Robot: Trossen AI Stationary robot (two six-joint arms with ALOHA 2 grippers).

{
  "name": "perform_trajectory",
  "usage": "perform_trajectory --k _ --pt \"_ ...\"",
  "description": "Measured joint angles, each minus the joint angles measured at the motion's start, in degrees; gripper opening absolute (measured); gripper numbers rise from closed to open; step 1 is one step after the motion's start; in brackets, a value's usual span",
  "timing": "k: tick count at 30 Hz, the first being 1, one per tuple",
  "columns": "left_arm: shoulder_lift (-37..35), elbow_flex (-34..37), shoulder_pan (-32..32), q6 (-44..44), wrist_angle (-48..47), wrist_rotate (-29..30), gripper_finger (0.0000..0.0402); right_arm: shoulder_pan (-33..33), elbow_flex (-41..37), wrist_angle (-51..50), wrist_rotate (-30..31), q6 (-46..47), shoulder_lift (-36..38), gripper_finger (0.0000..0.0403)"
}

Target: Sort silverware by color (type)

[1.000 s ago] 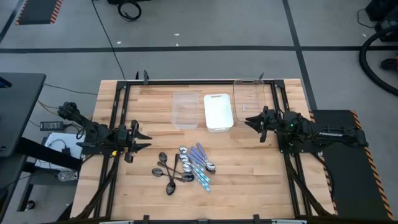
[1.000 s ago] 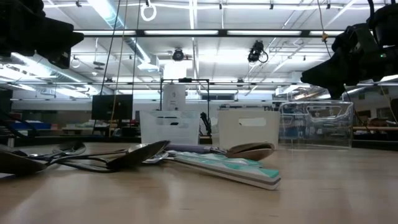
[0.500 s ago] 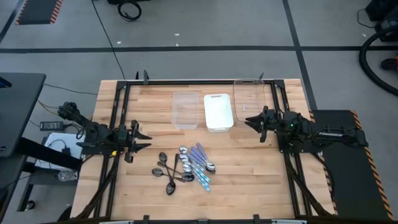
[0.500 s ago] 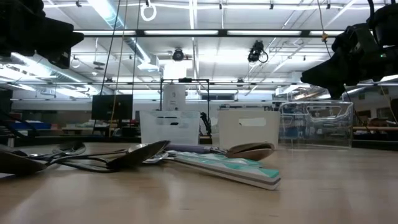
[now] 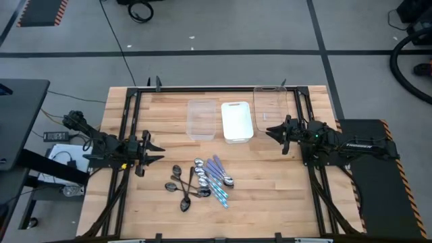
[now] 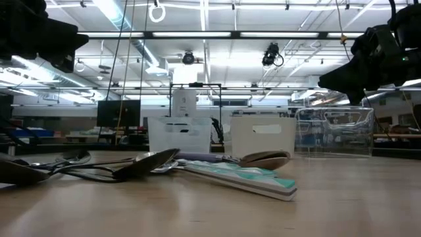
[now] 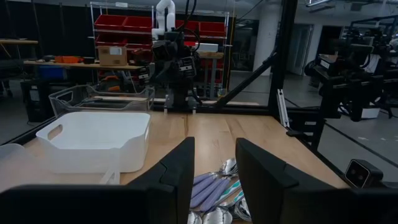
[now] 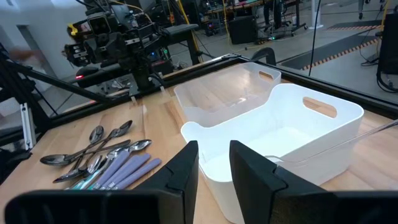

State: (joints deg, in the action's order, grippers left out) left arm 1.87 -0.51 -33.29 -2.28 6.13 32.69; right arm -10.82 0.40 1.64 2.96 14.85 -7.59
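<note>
**Counter** (image 5: 270, 196): wooden, carries everything below.

**Spoons** (image 5: 201, 182): one mixed heap at the near middle of the counter. Dark ones lie on its left side, shiny silver ones in the middle, blue- and purple-handled ones on its right; handles cross and touch. None sorted yet.

**Left tool** (image 5: 156, 152): at the left edge of the counter, left of the heap and apart from it. Fingers (image 7: 180, 171) parted, holding nothing.

**Right tool** (image 5: 270, 131): at the right edge, farther back, beside the trays. Fingers (image 8: 186, 168) parted, empty.

**Trays**: left clear tray (image 5: 200, 120), white tray (image 5: 237, 121), right clear tray (image 5: 271, 108) in a row at the far middle. All look empty.

**Handling note, as judged**: the step in hand is a first pick. Best to take an outlying spoon, such as a coloured handle on the right fringe, closing across the handle where it lies free of its neighbours, then lift straight up so crossed handles are not dragged. One colour per tray.
</note>
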Motion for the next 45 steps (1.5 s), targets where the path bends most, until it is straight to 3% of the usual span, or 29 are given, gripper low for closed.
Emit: perform_trajectory --k 33,39,45 --pt "0.0 0.0 0.0 -0.1 0.0 0.0 0.0124 0.0 0.0 0.0 0.0 0.0 0.0 0.0101" --pt "0.0 0.0 0.0 -8.5 0.8 0.0 0.0124 0.0 0.0 0.0 0.0 0.0 0.0 0.0101" --pt "0.0 0.0 0.1 -8.5 4.8 0.0 0.0124 0.0 0.0 3.0 1.2 0.8 0.0 0.0101"
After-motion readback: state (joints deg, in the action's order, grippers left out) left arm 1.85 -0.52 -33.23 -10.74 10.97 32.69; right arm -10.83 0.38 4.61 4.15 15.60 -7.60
